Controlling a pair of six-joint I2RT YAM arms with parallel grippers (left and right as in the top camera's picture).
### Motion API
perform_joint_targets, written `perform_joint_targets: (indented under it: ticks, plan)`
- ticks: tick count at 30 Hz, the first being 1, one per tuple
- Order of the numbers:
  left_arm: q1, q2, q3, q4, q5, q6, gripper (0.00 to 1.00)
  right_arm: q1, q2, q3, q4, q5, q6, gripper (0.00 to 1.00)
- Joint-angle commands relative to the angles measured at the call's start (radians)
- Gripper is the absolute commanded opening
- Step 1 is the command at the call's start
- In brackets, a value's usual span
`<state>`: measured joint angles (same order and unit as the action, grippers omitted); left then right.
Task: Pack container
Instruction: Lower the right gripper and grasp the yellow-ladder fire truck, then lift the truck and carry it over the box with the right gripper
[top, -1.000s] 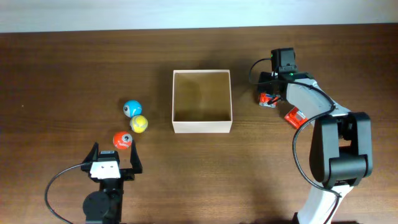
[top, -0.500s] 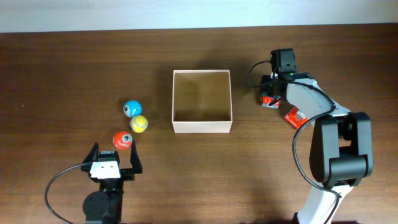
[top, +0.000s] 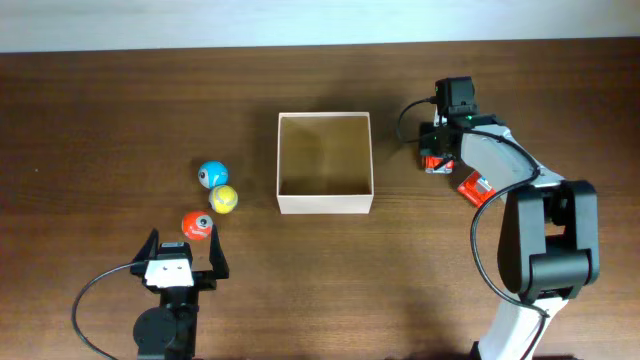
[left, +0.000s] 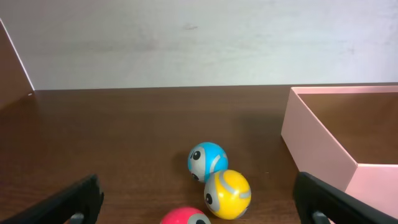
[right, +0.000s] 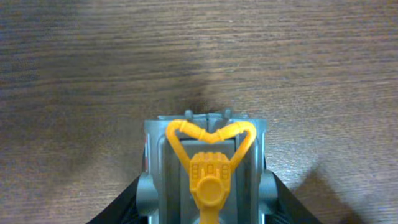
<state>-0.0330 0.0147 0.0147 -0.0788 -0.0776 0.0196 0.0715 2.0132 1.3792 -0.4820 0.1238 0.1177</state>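
Stretching under everything, a dark wood-grain table. Sitting upright near its middle, the container, mouth facing straight up, sides running parallel with the table edges. Being close to square, showing no clear long axis. Showing thin cream-white walls and a tan cardboard inside.

Reaching down just right of it, the right gripper, fingers standing narrow and hugging both sides of a grey toy with an orange fitting. Actually clamping it.

Hanging at the near left, the left gripper, spread wide, gripping nothing.

Lying left of the container in a short row: blue ball, yellow ball, red ball.
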Motion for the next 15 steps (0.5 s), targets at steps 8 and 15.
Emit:
perform_joint_targets:
  ticks: [8, 15]
  plan:
    - [0.005, -0.008, -0.005, 0.002, 0.011, 0.016, 0.99, -0.006, -0.038, 0.212, -0.223, -0.023, -0.042, 0.35]
    - [0.005, -0.008, -0.005, 0.002, 0.011, 0.016, 0.99, -0.005, -0.038, 0.412, -0.408, -0.309, -0.118, 0.35]
